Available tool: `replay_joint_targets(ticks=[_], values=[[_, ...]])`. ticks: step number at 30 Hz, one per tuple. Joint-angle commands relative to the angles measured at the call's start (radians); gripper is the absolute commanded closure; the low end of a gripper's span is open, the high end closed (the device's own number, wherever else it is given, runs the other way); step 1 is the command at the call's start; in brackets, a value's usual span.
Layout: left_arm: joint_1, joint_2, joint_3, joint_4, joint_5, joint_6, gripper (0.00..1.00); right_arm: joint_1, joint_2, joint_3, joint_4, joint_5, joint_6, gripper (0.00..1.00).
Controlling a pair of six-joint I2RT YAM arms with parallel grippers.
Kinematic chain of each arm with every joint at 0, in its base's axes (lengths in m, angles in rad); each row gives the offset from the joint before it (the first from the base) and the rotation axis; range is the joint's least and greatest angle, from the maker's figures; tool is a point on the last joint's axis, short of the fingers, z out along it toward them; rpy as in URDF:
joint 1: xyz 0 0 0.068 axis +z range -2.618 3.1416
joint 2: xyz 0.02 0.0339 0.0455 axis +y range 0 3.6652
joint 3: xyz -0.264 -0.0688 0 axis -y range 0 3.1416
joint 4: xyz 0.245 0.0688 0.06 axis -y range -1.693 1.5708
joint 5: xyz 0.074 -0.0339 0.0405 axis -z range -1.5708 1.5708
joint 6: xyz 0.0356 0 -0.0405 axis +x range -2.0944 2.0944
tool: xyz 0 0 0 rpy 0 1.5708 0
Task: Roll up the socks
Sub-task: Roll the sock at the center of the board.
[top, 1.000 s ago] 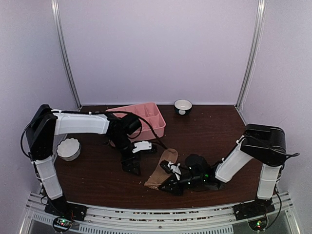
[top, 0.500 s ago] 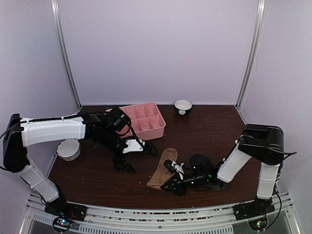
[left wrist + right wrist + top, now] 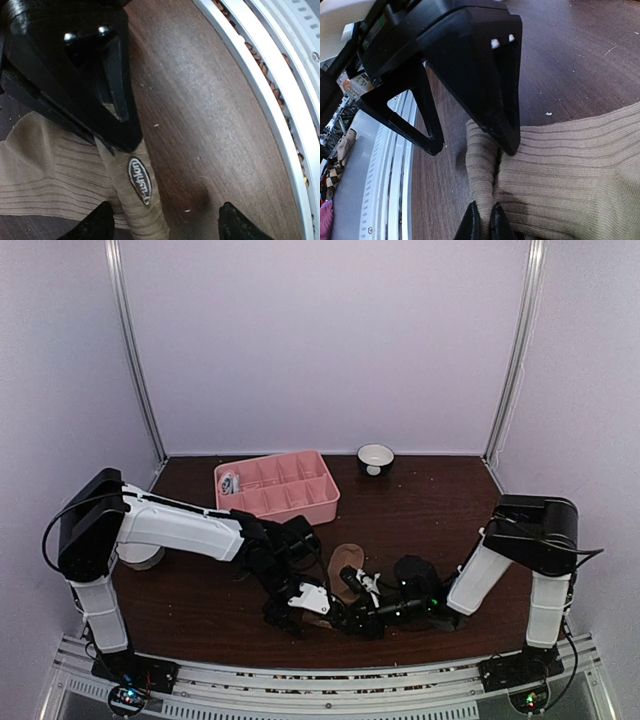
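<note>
A tan-brown ribbed sock (image 3: 346, 562) lies flat on the dark table, with its near end rolled into a ridge that carries an oval label (image 3: 140, 180). My right gripper (image 3: 483, 226) is shut on a pinched fold of this ridge, low at the sock's near end (image 3: 338, 624). My left gripper (image 3: 165, 227) hangs open over the same end (image 3: 292, 615). One fingertip (image 3: 97, 225) is over the sock's flat part, the other over bare wood, and the ridge lies between them untouched. In the right wrist view the left fingers (image 3: 490, 75) stand right behind the fold.
A pink compartmented tray (image 3: 280, 488) stands at the back left. A small bowl (image 3: 375, 458) sits by the back wall. A white bowl (image 3: 135, 557) peeks out behind the left arm. The metal rail (image 3: 260, 90) runs along the table's near edge, close to both grippers.
My left arm has swung from beside the tray forward and right to the sock's near end, and its jaws have narrowed somewhat. My right gripper has kept its pinch on the sock.
</note>
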State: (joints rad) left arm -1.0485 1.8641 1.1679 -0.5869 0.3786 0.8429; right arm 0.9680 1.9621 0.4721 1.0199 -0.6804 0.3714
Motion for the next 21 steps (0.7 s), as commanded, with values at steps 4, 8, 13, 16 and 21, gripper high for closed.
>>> replay_joint_targets(ticks=[4, 8, 13, 16, 21], values=[[0.011, 0.038, 0.059, 0.053, 0.043, -0.067, 0.37, -0.02, 0.089, -0.085, -0.252, 0.035, 0.037, 1.0], [0.022, 0.078, 0.094, 0.011, 0.058, -0.099, 0.62, -0.021, 0.092, -0.093, -0.25, 0.048, 0.029, 1.0], [0.037, 0.149, 0.146, -0.052, 0.067, -0.122, 0.96, -0.021, 0.081, -0.101, -0.232, 0.062, 0.021, 1.0], [0.049, 0.182, 0.174, -0.097, 0.092, -0.133, 1.0, -0.015, 0.058, -0.112, -0.212, 0.074, 0.008, 1.0], [0.063, 0.231, 0.226, -0.196, 0.135, -0.127, 1.0, 0.019, -0.067, -0.147, -0.238, 0.193, -0.076, 0.03]])
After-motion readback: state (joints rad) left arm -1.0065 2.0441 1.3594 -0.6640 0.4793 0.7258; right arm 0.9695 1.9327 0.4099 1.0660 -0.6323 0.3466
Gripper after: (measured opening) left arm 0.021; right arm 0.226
